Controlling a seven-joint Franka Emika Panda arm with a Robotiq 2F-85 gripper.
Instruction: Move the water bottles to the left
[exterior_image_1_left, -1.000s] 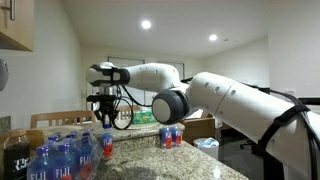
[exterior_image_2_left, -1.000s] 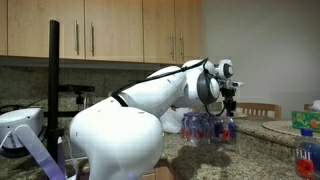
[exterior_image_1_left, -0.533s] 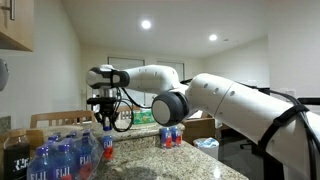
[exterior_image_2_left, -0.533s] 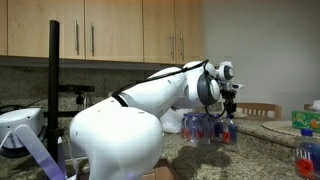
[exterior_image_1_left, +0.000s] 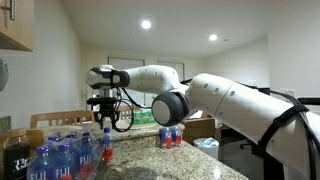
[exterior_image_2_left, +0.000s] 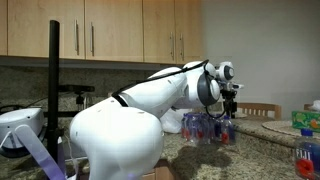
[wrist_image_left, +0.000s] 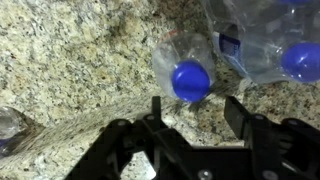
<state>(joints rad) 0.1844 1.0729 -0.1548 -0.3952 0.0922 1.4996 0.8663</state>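
Water bottles (exterior_image_1_left: 106, 148) of the small kind stand on the speckled granite tabletop (wrist_image_left: 70, 50), and the one that matters now sits directly beneath the tool (wrist_image_left: 195, 108). In the wrist view it is seen end-on: its round blue cap (wrist_image_left: 190, 80) faces the camera and the clear, ribbed plastic body (wrist_image_left: 168, 58) flares out around it. Its long axis is therefore upright and in line with the tool's approach. The cap falls between the two dark fingers (wrist_image_left: 153, 108) from side to side, just beyond their tips, a little toward one finger rather than dead centre.

The tool is spread wide and carries nothing; both fingers stand apart from the bottle. In an exterior view the tool (exterior_image_1_left: 106, 124) hangs just above that bottle's cap, near but not touching. Two more small red-labelled bottles (exterior_image_1_left: 170, 137) wait further along the tabletop, well apart from it.

Just beside the target lies the wrapped FIJI pack (wrist_image_left: 270, 40), its film glossy and crinkled, a larger blue cap showing through. That closeness is, in my judgement, the point to watch: a straight descent should bring the fingers down either side of the thin, slippery plastic, and one finger will pass close to the pack.
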